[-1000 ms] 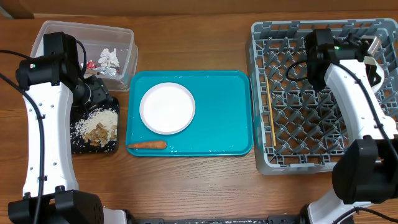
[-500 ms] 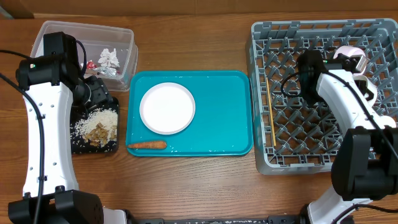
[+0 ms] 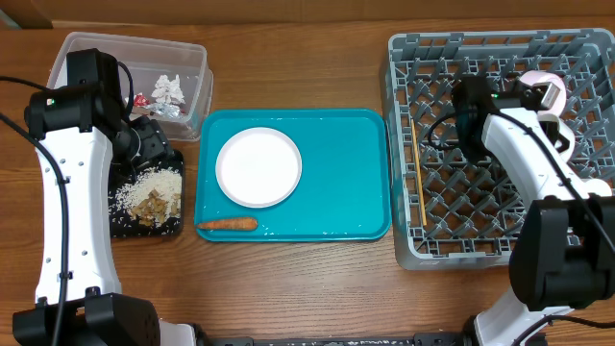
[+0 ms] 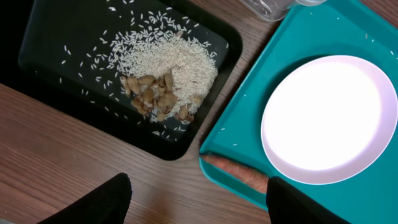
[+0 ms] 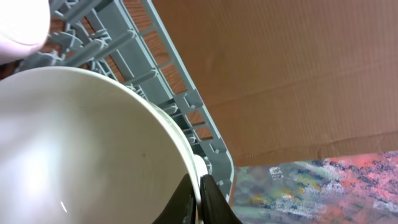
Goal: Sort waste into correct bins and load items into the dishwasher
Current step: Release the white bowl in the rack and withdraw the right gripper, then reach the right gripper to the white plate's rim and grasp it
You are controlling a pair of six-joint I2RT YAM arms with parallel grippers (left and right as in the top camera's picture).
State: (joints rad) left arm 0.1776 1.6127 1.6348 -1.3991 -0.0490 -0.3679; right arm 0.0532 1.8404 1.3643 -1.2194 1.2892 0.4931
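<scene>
On the wooden table point(image 3: 307, 58), the white bowl point(image 5: 81, 149) is pinched at its rim by the closed right gripper point(image 5: 198, 193) inside the grey rack point(image 5: 186, 99) (cardboard point(image 5: 280, 74) beyond); left gripper point(image 4: 199, 190) spread open, empty, near the black tray point(image 4: 56, 37).

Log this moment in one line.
left gripper open | right gripper shut on bowl at rack | plate, carrot on teal tray

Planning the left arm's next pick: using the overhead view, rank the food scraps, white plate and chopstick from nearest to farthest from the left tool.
1. Food scraps, on the black tray beside the left tool.
2. White plate, on the teal tray, further right.
3. Chopstick, in the grey rack, far right.
</scene>
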